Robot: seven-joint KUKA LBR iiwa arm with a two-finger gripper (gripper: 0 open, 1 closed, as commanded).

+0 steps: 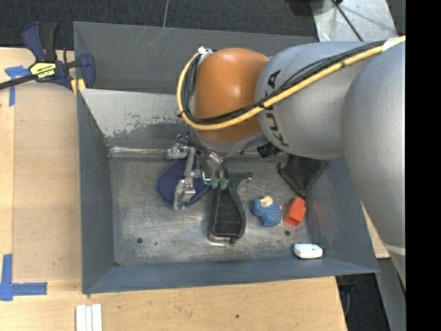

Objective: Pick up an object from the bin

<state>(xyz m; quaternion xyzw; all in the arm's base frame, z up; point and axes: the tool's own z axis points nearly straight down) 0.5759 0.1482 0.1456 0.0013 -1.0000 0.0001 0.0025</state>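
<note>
Where the bin (96, 185) floor met its near wall, the left stretch lay bare, with open room to move. A small white oblong (308, 251) sat by the near right corner. Further in lay a black oblong thing (226, 218), a blue lumpy toy (267, 212) and an orange block (296, 211), side by side but apart. Beyond them the claw (185, 193) stood low over a dark blue rounded thing (164, 181), left of centre; clenched or released, could not tell. Black flat piece (300, 174) lay under the arm (324, 95). Arm casing read "KUKA".
</note>
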